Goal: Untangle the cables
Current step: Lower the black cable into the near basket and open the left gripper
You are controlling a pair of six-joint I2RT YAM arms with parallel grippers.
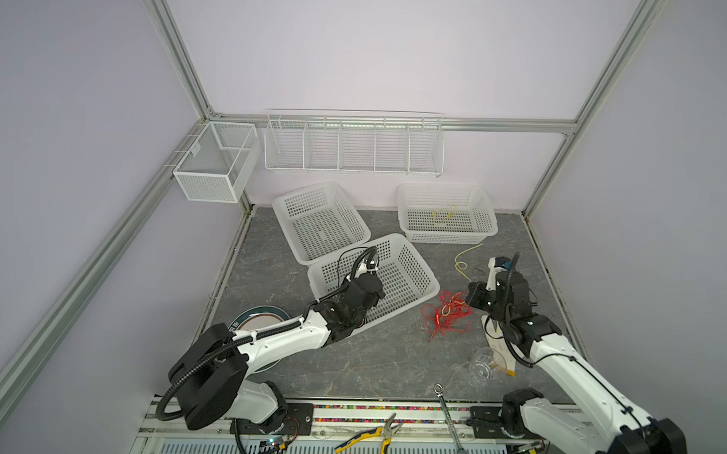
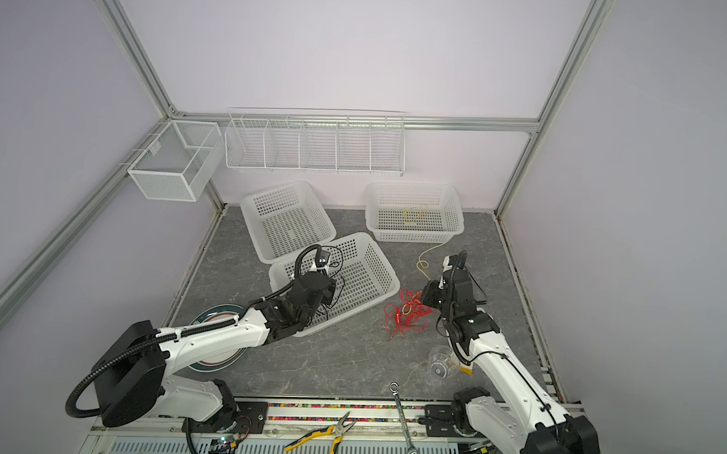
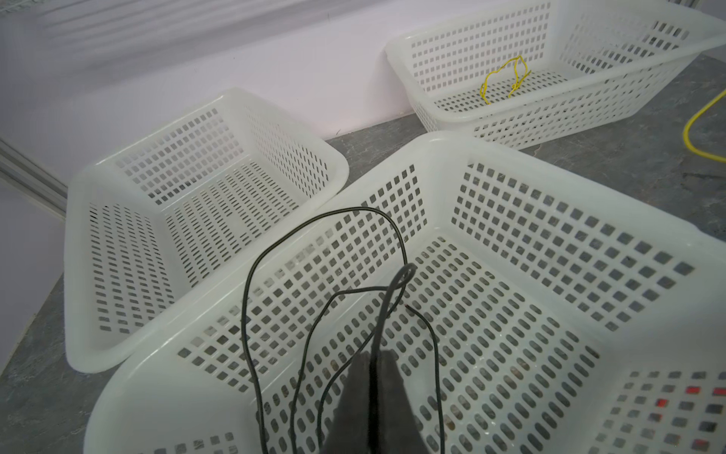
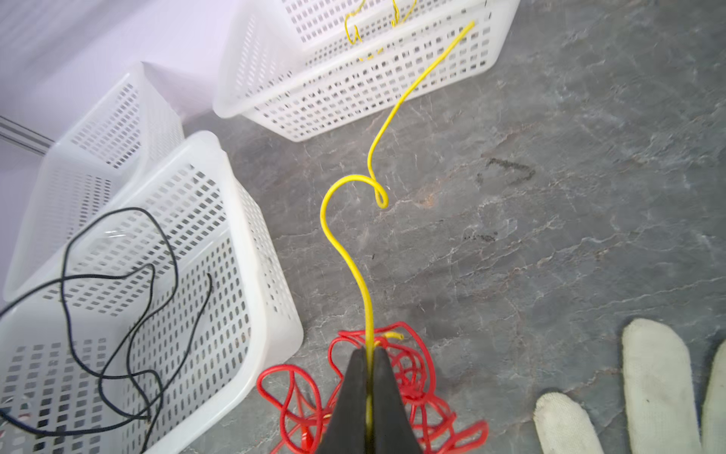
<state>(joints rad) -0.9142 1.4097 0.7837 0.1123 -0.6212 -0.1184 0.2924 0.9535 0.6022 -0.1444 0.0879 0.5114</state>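
The left gripper (image 3: 375, 355), nearly closed, pinches a thin black cable (image 3: 394, 289) that loops ahead of it inside a white perforated plastic basket (image 3: 432, 151). The right gripper (image 4: 369, 353) is clamped on a thin yellow cable (image 4: 367, 302) running ahead over the grey marbled worktop (image 4: 550, 236); a tangled red cable (image 4: 422, 387) lies beneath it.

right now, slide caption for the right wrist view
Right gripper, jaws shut on a thin yellow cable that snakes across the grey marbled tabletop, at a red cable tangle.

Robotics lab cell, aluminium-profile frame (image 1: 502, 125), plain lilac panels (image 1: 380, 50), wall-hung wire rack (image 1: 353, 153), pliers (image 1: 381, 436) and spanner (image 1: 450, 422) at front
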